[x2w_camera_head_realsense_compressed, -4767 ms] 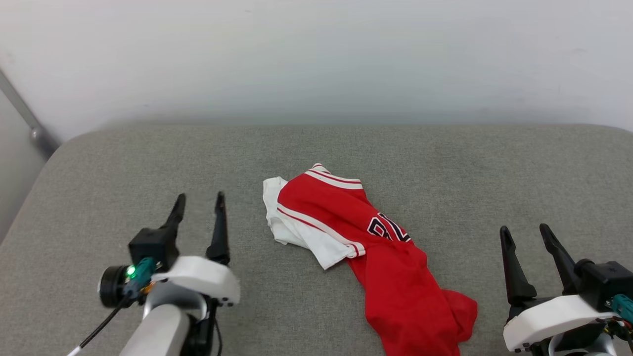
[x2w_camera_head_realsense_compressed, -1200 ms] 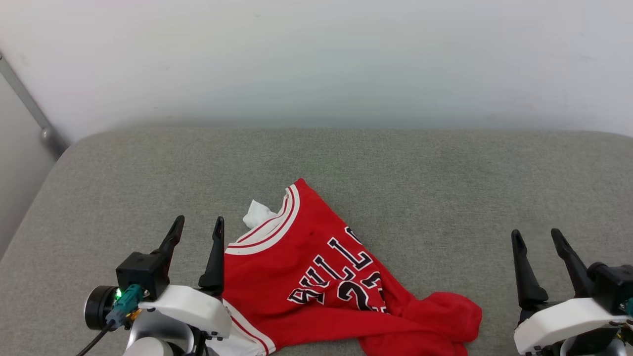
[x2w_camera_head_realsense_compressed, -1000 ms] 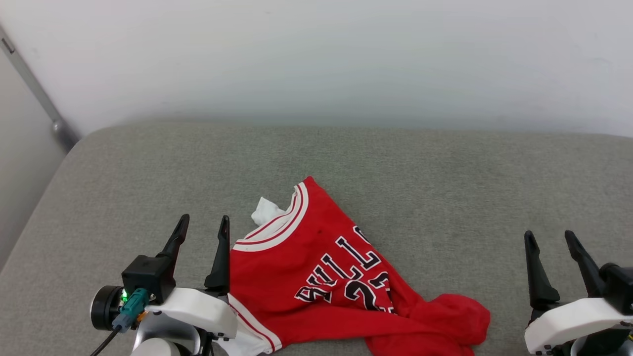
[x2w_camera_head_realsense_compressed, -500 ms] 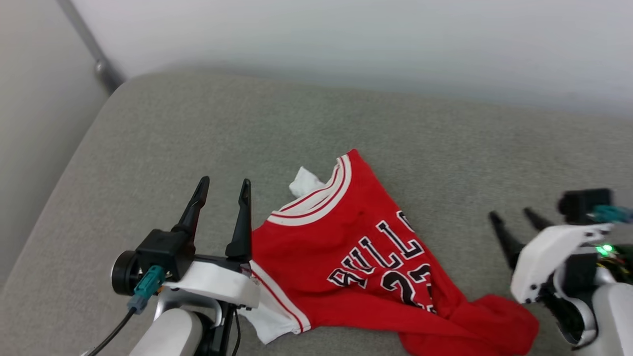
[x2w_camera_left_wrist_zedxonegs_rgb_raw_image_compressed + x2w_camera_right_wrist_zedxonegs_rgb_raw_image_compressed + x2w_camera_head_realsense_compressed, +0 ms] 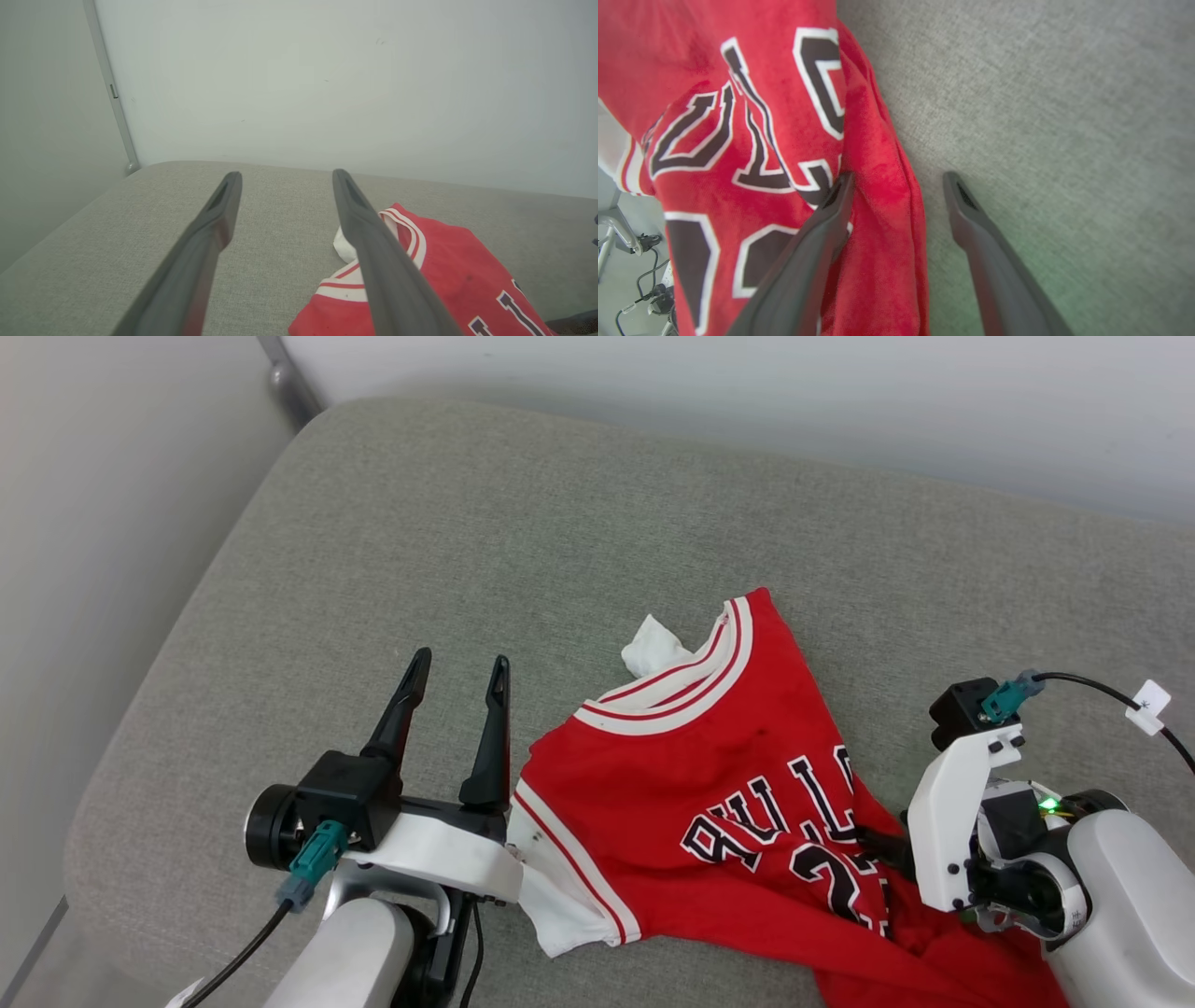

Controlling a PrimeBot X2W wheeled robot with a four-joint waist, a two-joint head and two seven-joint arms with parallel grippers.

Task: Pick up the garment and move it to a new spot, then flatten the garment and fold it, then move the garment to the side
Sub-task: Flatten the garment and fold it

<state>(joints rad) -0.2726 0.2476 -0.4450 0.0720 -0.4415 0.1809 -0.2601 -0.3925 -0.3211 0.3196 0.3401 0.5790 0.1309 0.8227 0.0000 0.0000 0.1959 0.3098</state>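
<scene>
red Bulls jersey [image 5: 728, 775]: crumpled, lower centre, on grey cushion [image 5: 467, 541] | left gripper [image 5: 464, 658]: spread, lower left, pointing up-frame | right gripper [image 5: 899, 176]: spread, tipped down astride the jersey's right edge | change: right gripper pointed up-frame a second ago; camera shifted

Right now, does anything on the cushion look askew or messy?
Yes: the red Bulls jersey lies crumpled and slanted on the grey cushion, lower half bunched by the right gripper.
</scene>
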